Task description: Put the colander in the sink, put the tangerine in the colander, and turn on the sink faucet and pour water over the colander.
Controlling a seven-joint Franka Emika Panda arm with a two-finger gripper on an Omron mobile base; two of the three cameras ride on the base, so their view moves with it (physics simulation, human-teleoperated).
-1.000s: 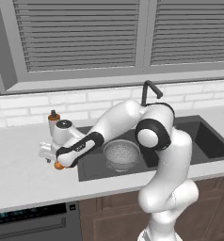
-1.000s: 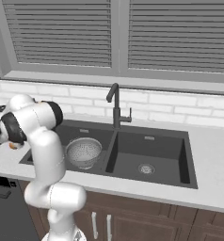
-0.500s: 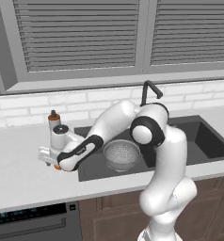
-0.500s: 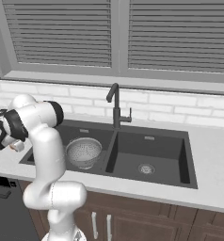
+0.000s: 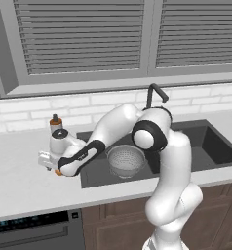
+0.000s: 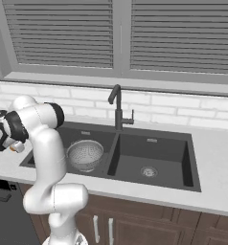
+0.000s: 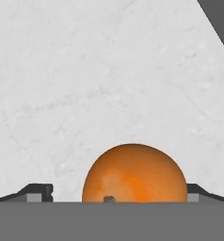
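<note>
the end effector (image 7: 118,193) hangs low over the pale table (image 5: 20,180) left of the sink (image 6: 164,158), its fingers (image 7: 38,192) spread wide apart with the tangerine (image 7: 134,173) sitting on the table between them, not gripped. in the left base view a sliver of orange shows under the hand. the colander (image 5: 125,160) rests in the sink's left basin, and the sink faucet (image 6: 118,109) stands behind the basins. a bottle (image 5: 55,123) stands on the table behind the hand.

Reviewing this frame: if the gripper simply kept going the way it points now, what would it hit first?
Most likely the tangerine: in the hand view it sits off-centre between the open gripper's fingertips, close to the right one, resting on the light counter. The fingers seem to straddle it, so the counter beneath would follow. Exact depth is unclear.
</note>
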